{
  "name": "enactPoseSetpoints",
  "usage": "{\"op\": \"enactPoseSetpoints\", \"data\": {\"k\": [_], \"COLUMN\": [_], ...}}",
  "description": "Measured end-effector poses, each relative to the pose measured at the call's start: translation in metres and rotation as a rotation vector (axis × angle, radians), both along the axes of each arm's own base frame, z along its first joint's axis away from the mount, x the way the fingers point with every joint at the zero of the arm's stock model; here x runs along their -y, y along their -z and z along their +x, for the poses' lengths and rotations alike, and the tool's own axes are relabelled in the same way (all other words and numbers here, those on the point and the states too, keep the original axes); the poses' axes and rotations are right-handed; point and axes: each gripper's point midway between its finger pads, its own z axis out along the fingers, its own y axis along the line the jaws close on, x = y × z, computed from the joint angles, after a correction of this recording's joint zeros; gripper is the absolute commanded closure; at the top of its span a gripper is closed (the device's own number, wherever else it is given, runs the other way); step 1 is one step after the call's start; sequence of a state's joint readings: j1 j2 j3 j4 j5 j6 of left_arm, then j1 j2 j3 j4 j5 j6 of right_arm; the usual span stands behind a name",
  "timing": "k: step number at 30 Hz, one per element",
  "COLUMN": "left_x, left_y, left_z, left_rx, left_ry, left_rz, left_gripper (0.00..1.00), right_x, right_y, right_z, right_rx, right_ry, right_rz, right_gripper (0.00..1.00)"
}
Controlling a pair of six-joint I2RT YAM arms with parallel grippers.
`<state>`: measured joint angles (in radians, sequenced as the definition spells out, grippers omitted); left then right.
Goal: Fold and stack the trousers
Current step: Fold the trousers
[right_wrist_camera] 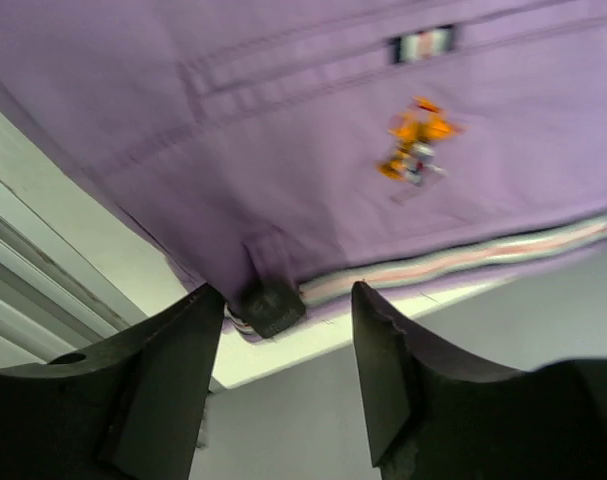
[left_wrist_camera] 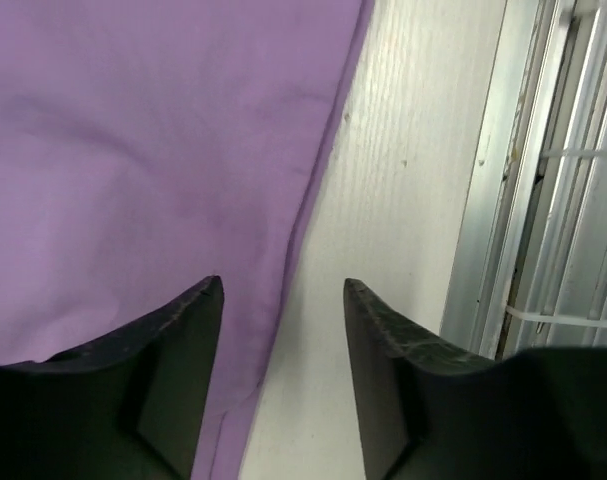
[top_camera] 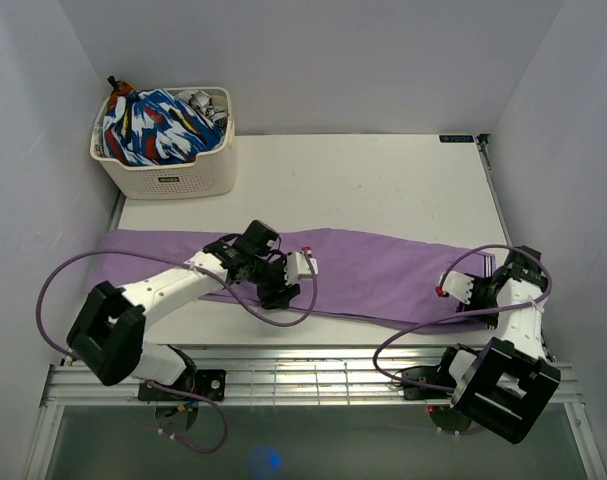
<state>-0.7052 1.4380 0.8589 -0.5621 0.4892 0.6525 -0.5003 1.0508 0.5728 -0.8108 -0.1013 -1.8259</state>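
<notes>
Purple trousers (top_camera: 353,270) lie flat, stretched left to right across the near part of the white table (top_camera: 383,180). My left gripper (top_camera: 305,265) is open over their near edge at mid-length; in the left wrist view its open jaws straddle the fabric's hem (left_wrist_camera: 313,190). My right gripper (top_camera: 451,285) is open at the trousers' right end, the waistband. In the right wrist view the waistband's striped lining (right_wrist_camera: 453,262), a dark button tab (right_wrist_camera: 270,305) and an orange embroidered logo (right_wrist_camera: 415,148) lie just ahead of the open jaws.
A white laundry basket (top_camera: 168,170) holding colourful patterned clothes (top_camera: 158,125) stands at the table's back left corner. A metal rail frame (top_camera: 313,380) runs along the near edge. White walls enclose three sides.
</notes>
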Motion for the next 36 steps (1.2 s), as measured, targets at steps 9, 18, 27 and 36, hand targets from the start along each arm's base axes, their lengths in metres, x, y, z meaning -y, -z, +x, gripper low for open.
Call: {"op": "enactPoseSetpoints", "data": {"k": [9, 18, 27, 36], "left_x": [-0.039, -0.185, -0.259, -0.286], "left_y": [-0.091, -0.055, -0.019, 0.027], "left_z": [0.070, 0.131, 0.127, 0.107], "left_rx": [0.062, -0.097, -0.175, -0.290], "left_ry": [-0.420, -1.035, -1.278, -1.376], "left_rz": [-0.203, -0.142, -0.056, 0.036], "left_gripper": [0.32, 0.31, 0.31, 0.33], "right_x": [-0.002, -0.043, -0.107, -0.014], "right_y": [-0.126, -0.099, -0.010, 0.023], "right_z": [0.064, 0.096, 0.061, 0.086], "right_rx": [0.225, -0.013, -0.236, -0.160], "right_ry": [0.075, 0.369, 0.464, 0.645], "right_rz": [0.132, 0.503, 0.429, 0.221], "right_gripper": [0.32, 0.34, 0.43, 0.47]}}
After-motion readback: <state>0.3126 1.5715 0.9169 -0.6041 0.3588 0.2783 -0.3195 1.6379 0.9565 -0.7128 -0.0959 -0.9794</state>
